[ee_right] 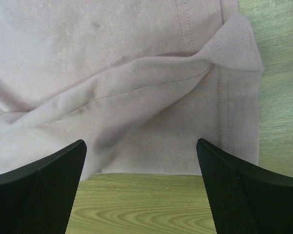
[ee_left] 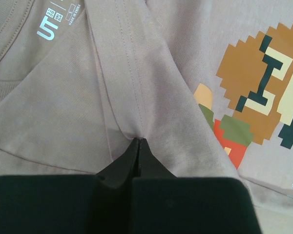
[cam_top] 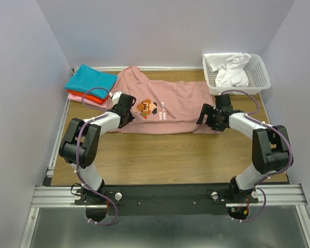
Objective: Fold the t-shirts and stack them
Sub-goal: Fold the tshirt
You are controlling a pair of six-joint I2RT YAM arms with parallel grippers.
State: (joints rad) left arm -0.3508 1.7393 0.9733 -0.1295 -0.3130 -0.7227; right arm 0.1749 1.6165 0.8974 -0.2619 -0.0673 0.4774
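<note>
while left gripper (ee_left: 139, 141) pinches pink t-shirt (ee_left: 151, 73) fold | right gripper (ee_right: 140, 142) spread at hem

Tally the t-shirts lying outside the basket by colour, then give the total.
teal t-shirt, folded: 1
orange-red t-shirt, folded: 1
pink t-shirt, folded, bottom of the stack: 1
dusty-pink t-shirt, spread out: 1
Total: 4
</note>
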